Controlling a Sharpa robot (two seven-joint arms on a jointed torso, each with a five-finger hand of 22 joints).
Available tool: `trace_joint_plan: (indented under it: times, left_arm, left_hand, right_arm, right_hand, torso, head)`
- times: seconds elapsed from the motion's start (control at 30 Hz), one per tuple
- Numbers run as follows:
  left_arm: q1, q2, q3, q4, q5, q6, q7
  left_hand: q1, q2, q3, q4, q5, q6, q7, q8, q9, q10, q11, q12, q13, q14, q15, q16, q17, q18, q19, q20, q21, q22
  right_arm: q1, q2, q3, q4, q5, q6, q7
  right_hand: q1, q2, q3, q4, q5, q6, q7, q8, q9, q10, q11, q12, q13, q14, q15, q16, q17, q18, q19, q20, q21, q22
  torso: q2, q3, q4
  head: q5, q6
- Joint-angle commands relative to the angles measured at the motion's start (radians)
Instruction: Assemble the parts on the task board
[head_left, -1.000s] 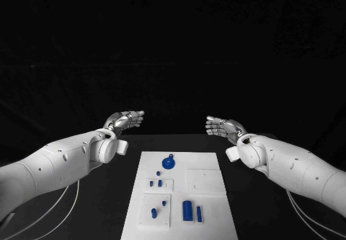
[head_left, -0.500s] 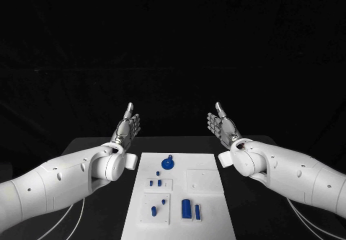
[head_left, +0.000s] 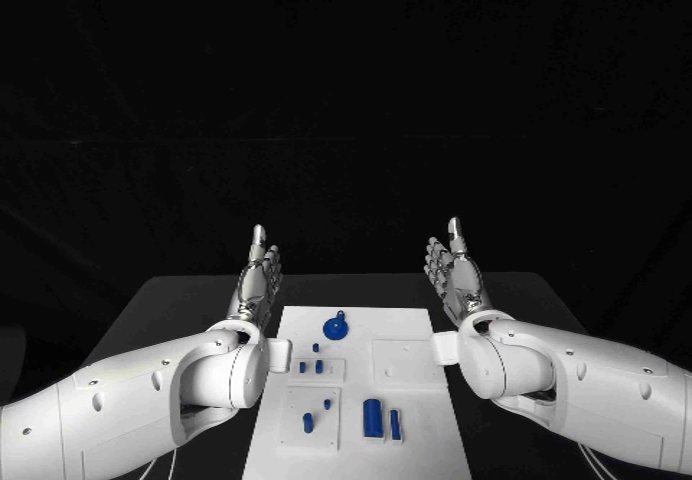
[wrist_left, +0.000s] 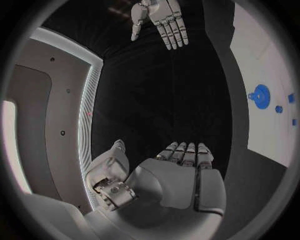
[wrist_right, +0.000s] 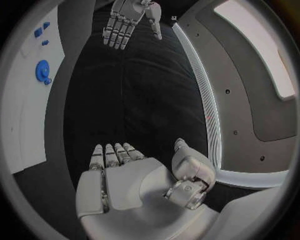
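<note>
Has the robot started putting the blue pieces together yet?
Not yet. Nothing looks assembled: the blue parts lie loose on the task board. The left hand and right hand are raised, open and holding nothing. All the assembling is left.

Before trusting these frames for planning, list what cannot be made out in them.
- White task board: its near end is cut off by the head view's bottom edge.
- Small blue parts: too small in the head view to tell shapes or whether seated.
- Round blue part: wrist views show it small and distorted at the rim.
- Left hand, right hand: palms face inward, edge-on.
</note>
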Motion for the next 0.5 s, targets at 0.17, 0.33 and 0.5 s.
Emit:
trace_joint_plan:
  times: [0.17, 0.33, 0.5]
  left_arm:
    - [-0.002, -0.002, 0.002, 0.011, 0.021, -0.083, 0.055]
    - [-0.002, -0.002, 0.002, 0.011, 0.021, -0.083, 0.055]
    - [-0.002, -0.002, 0.002, 0.011, 0.021, -0.083, 0.055]
  left_hand:
    - [-0.007, -0.001, -0.003, 0.000, -0.005, -0.005, 0.000, -0.007, -0.001, -0.005, 0.000, -0.007, -0.001, -0.004, -0.001, -0.003, -0.001, -0.015, -0.004, 0.000, -0.003, -0.001]
    - [-0.007, -0.001, -0.003, 0.000, -0.005, -0.005, 0.000, -0.007, -0.001, -0.005, 0.000, -0.007, -0.001, -0.004, -0.001, -0.003, -0.001, -0.015, -0.004, 0.000, -0.003, -0.001]
    - [-0.007, -0.001, -0.003, 0.000, -0.005, -0.005, 0.000, -0.007, -0.001, -0.005, 0.000, -0.007, -0.001, -0.004, -0.001, -0.003, -0.001, -0.015, -0.004, 0.000, -0.003, -0.001]
  right_arm:
    - [-0.004, -0.013, -0.003, 0.039, 0.072, -0.136, 0.079]
    - [-0.004, -0.013, -0.003, 0.039, 0.072, -0.136, 0.079]
    - [-0.004, -0.013, -0.003, 0.039, 0.072, -0.136, 0.079]
  right_hand:
    - [-0.006, 0.000, -0.004, 0.000, -0.004, -0.005, 0.000, -0.004, -0.001, -0.004, 0.000, -0.003, -0.001, -0.005, 0.000, -0.003, -0.001, -0.014, -0.005, 0.000, -0.003, -0.001]
    - [-0.006, 0.000, -0.004, 0.000, -0.004, -0.005, 0.000, -0.004, -0.001, -0.004, 0.000, -0.003, -0.001, -0.005, 0.000, -0.003, -0.001, -0.014, -0.005, 0.000, -0.003, -0.001]
    - [-0.006, 0.000, -0.004, 0.000, -0.004, -0.005, 0.000, -0.004, -0.001, -0.004, 0.000, -0.003, -0.001, -0.005, 0.000, -0.003, -0.001, -0.014, -0.005, 0.000, -0.003, -0.001]
  torso:
    - [0.000, 0.0000, 0.0000]
    - [0.000, 0.0000, 0.0000]
    - [0.000, 0.0000, 0.0000]
  head:
    - [0.000, 0.000]
    - [0.000, 0.000]
    - [0.000, 0.000]
